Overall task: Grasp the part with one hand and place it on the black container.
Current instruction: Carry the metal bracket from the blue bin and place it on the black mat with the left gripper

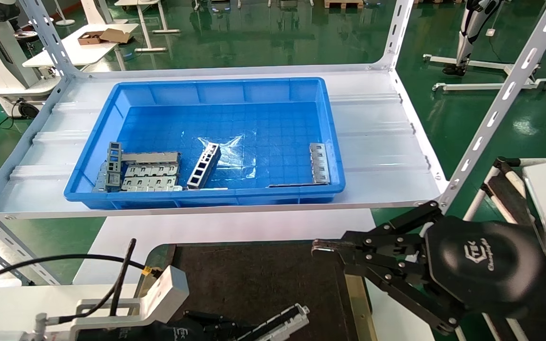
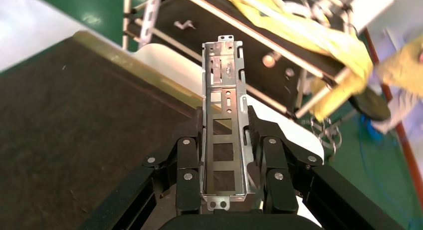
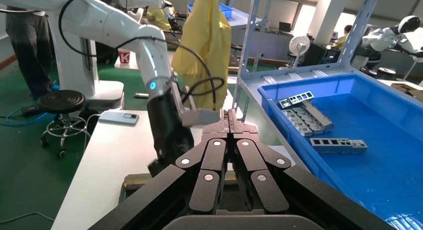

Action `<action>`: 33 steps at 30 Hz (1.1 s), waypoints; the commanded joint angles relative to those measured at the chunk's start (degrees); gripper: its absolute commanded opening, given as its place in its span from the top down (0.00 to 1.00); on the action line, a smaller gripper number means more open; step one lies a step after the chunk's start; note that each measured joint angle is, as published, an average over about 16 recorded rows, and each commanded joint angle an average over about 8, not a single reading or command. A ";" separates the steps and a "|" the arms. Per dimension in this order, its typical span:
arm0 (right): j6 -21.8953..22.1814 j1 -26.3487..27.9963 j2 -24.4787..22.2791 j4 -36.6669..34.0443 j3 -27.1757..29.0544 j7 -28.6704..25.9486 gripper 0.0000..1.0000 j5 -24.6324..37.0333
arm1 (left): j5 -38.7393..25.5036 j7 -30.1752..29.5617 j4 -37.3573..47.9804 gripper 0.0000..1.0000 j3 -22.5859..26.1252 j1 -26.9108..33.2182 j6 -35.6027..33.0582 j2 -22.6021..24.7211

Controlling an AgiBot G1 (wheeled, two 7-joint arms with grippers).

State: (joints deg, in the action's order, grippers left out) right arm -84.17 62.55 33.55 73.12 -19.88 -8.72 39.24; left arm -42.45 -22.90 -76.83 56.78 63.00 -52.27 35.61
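Note:
My left gripper (image 1: 228,327) sits low at the near edge of the head view, over the near part of the black container (image 1: 254,274). It is shut on the part (image 1: 282,321), a silver-grey U-channel metal bar. In the left wrist view the part (image 2: 223,75) lies lengthwise between the jaws of the left gripper (image 2: 225,115) and sticks out past the fingertips, above the container's black floor (image 2: 75,115) and near its brass-coloured side strip (image 2: 144,75). My right gripper (image 1: 318,247) is shut and empty, above the container's right side; the right wrist view shows the right gripper (image 3: 230,115) closed.
A blue plastic bin (image 1: 112,109) stands on the white shelf (image 1: 386,142) behind the container. It holds a ladder-like bar (image 1: 204,166), stacked flat plates (image 1: 152,176) and another plate (image 1: 320,163). Slotted shelf uprights (image 1: 500,104) rise at the corners.

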 commanded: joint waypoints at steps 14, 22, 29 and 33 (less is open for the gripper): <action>0.01 0.00 -0.01 0.00 -0.02 0.01 1.00 -0.01 | -0.91 -4.55 1.15 1.00 2.58 -9.35 26.99 9.52; 0.01 0.01 -0.01 0.00 -0.02 0.01 1.00 -0.02 | -2.44 -7.19 3.77 1.00 4.91 -11.20 40.32 14.93; 0.01 0.01 -0.01 0.00 -0.03 0.02 1.00 -0.02 | -2.82 -8.10 8.42 1.00 6.61 -11.75 49.56 20.81; 0.01 0.01 -0.01 0.00 -0.04 0.02 1.00 -0.02 | -2.46 -8.54 11.88 1.00 7.44 -11.21 53.02 24.41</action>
State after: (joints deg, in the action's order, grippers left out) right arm -84.16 62.56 33.53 73.12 -19.91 -8.70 39.21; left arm -44.74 -31.52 -64.88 64.06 52.01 0.06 60.02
